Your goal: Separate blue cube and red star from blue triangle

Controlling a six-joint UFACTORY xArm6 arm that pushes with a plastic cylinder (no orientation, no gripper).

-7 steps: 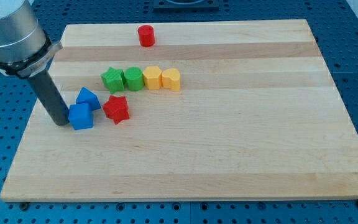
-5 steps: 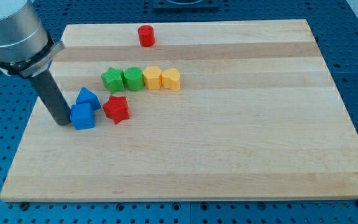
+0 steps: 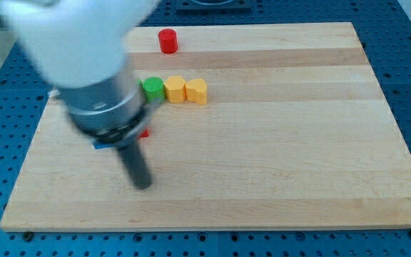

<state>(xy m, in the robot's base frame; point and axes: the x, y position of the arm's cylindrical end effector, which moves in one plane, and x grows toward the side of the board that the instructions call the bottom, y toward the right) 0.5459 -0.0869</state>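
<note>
My tip (image 3: pixel 143 185) rests on the board at the view's lower left, blurred with motion. The arm's body covers most of the block cluster above it. Only a sliver of the blue cube (image 3: pixel 104 145) and a sliver of the red star (image 3: pixel 144 133) show at the arm's lower edge, both just above the tip. The blue triangle is hidden behind the arm.
A green cylinder (image 3: pixel 152 88), a yellow block (image 3: pixel 174 88) and a yellow block (image 3: pixel 197 91) stand in a row at upper centre. A red cylinder (image 3: pixel 167 40) stands near the board's top edge. A green block is hidden by the arm.
The arm has swung fast from the left of the blue cube to the view's right and bottom. It now covers the blue triangle, most of the blue cube and red star, and the left green block.
</note>
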